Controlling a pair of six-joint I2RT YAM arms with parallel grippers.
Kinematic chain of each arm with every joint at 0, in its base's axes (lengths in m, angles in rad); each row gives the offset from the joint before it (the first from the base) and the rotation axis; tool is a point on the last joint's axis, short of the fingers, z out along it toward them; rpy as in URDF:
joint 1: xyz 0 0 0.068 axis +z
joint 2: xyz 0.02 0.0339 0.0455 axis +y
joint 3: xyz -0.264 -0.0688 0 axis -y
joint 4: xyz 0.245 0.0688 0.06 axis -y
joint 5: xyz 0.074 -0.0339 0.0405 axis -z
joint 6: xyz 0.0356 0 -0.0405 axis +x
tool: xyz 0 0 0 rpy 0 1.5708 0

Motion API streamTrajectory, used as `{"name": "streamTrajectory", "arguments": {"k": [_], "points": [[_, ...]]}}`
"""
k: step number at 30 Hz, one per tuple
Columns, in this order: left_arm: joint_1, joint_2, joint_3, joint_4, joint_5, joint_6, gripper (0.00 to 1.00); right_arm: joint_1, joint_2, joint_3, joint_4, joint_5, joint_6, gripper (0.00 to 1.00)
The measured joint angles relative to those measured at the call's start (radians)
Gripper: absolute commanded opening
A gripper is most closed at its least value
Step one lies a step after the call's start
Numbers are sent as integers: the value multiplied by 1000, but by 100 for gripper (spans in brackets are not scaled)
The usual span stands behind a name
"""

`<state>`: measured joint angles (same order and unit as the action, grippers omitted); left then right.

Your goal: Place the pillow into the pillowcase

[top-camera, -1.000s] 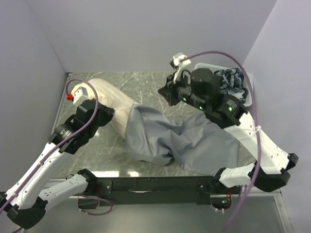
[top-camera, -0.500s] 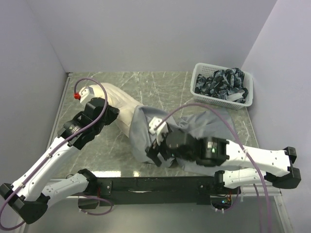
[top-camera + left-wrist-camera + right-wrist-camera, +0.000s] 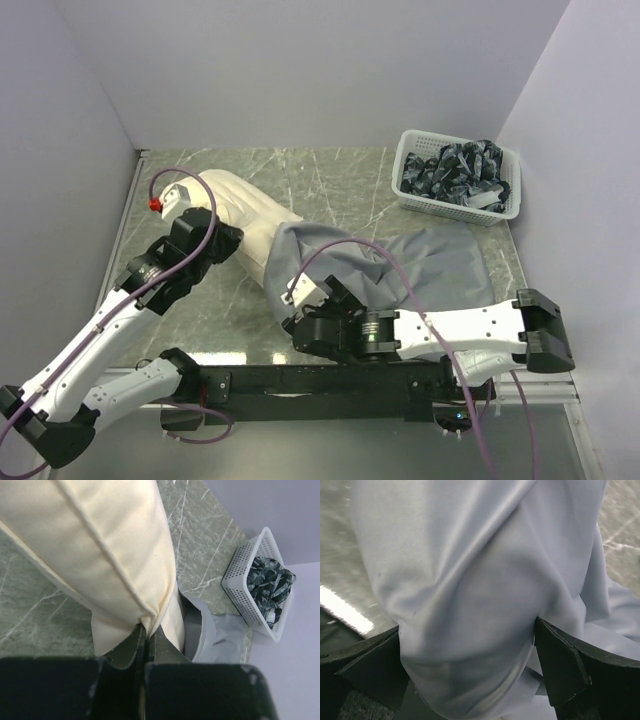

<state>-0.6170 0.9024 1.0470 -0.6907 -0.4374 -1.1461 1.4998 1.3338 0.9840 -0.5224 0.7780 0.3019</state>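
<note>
The cream pillow (image 3: 245, 205) lies at the back left, and its right end goes into the mouth of the grey pillowcase (image 3: 420, 265), which spreads to the right. My left gripper (image 3: 232, 238) is shut on the pillow's near corner seam; in the left wrist view the jaws (image 3: 148, 629) pinch the piped edge of the pillow (image 3: 100, 545), with the pillowcase (image 3: 220, 635) opening just beyond. My right gripper (image 3: 290, 310) sits low at the pillowcase's near left end. It is open wide, and a rounded bulge of grey pillowcase (image 3: 470, 570) fills the space between its fingers (image 3: 560, 660).
A white basket (image 3: 458, 178) of dark patterned cloth stands at the back right, also seen as the basket (image 3: 250, 580) in the left wrist view. Grey walls close in the marble table (image 3: 330, 180) on three sides. The black base rail runs along the near edge.
My right arm swung from the back right near the basket down to the pillowcase's near left end and opened its jaws. The left gripper kept hold of the pillow and barely moved.
</note>
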Motion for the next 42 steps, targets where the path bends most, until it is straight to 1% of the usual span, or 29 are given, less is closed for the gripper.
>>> {"name": "streamTrajectory", "arguments": {"k": [2,3,5,6,9,11,12,14,15,17,18,20,21,23,24,26,29,30,31,32,33,34,36,37,39,40,42], "points": [[0,-5,-2,-3,0,0,1,-10,32,3,5,23,-11,81],[0,-9,-3,-3,0,0,1,-15,43,6,6,30,-20,42],[0,-15,-4,-4,-2,0,1,-29,52,13,9,28,-51,7],[0,-19,-4,-6,0,0,1,-37,51,18,12,28,-58,0],[0,-33,-5,-11,-4,1,1,-67,32,58,-3,2,-99,0],[3,-48,-5,-10,-14,1,2,-94,-11,103,-41,-60,-131,0],[3,-57,-5,-10,-17,1,8,-112,-37,134,-68,-108,-145,0],[5,-76,-5,-9,-21,1,18,-167,-90,209,-126,-208,-163,0],[5,-83,-3,-6,-20,0,35,-212,-112,259,-159,-278,-170,0],[5,-89,9,0,-13,2,59,-313,-145,335,-190,-388,-175,0],[4,-89,19,10,-8,4,76,-388,-159,368,-200,-472,-179,0],[0,-84,46,28,7,17,87,-552,-168,405,-206,-642,-176,0],[-3,-79,64,40,7,19,96,-650,-161,410,-205,-746,-172,0],[-6,-62,105,55,1,48,98,-812,-116,411,-199,-939,-153,0],[-6,-51,127,61,-6,63,98,-869,-85,413,-188,-999,-144,0],[-5,-15,185,73,-17,110,99,-968,40,436,-176,-1114,-127,0],[-6,50,263,95,-64,166,99,-1043,269,529,-137,-1216,-85,0],[-5,65,270,100,-88,174,99,-1051,331,570,-120,-1227,-74,0],[-2,80,268,105,-119,184,99,-1071,396,618,-94,-1227,-62,2],[6,91,256,109,-138,190,99,-1081,441,654,-82,-1211,-55,15],[23,99,232,111,-151,194,99,-1086,475,683,-77,-1182,-49,21],[54,103,195,127,-143,200,99,-1088,500,704,-82,-1152,-44,32],[133,107,113,153,-122,203,99,-1086,528,732,-106,-1085,-36,45],[188,114,68,172,-95,203,99,-1085,538,746,-122,-1042,-37,54],[261,145,10,195,-56,207,99,-1082,555,780,-158,-958,-40,63],[293,174,-4,207,-35,211,99,-1077,565,801,-179,-920,-45,71],[334,253,-8,249,8,223,99,-1054,583,855,-220,-829,-45,77]]}}
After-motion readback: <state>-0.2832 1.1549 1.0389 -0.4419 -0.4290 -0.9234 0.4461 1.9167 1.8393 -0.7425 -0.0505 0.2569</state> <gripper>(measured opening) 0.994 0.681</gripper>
